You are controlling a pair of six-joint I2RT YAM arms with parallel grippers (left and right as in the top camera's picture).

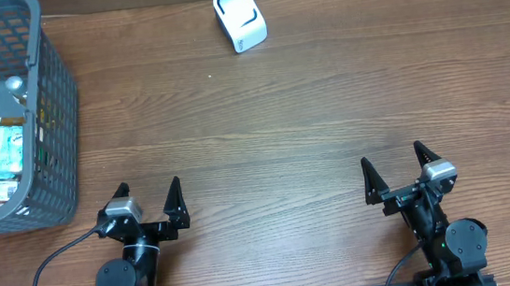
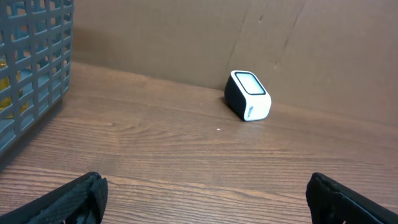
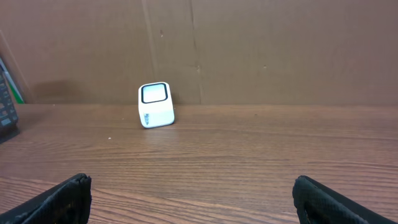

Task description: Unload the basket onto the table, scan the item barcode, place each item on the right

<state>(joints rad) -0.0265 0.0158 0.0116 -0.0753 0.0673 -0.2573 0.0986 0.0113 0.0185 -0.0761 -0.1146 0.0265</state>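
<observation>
1. The left gripper [image 1: 149, 191] is sitting at the near edge of the table [image 1: 281, 122] with its fingers spread wide and nothing between them. The right gripper [image 1: 393, 160] is doing the same on the other side, fully released and empty.
2. Writing: the scanner [image 1: 240, 19] is showing a small dark mark on its white front face, under the window. It's way too tiny to read from either wrist view, so no brand from me.
3. The crumpled greenish-white packet [image 1: 1, 153] in the basket [image 1: 54, 106] is carrying print too, but that's unreadable as well.
4. The scanner is resting at the far side of the table, a bit left of centre, close to the brown cardboard wall [image 3: 280, 50] and well apart from both grippers.
5. Its dark-framed window is facing back toward the robot and tilting upward. It looks angled slightly toward the right arm's side, though I'm not 100% sure.
6. From overhead its long axis is running roughly far-to-near, with the near end skewing a little right.
7. The grey basket is standing at the far left, with a silver-capped bottle [image 1: 13, 86] poking up behind the packet.
</observation>
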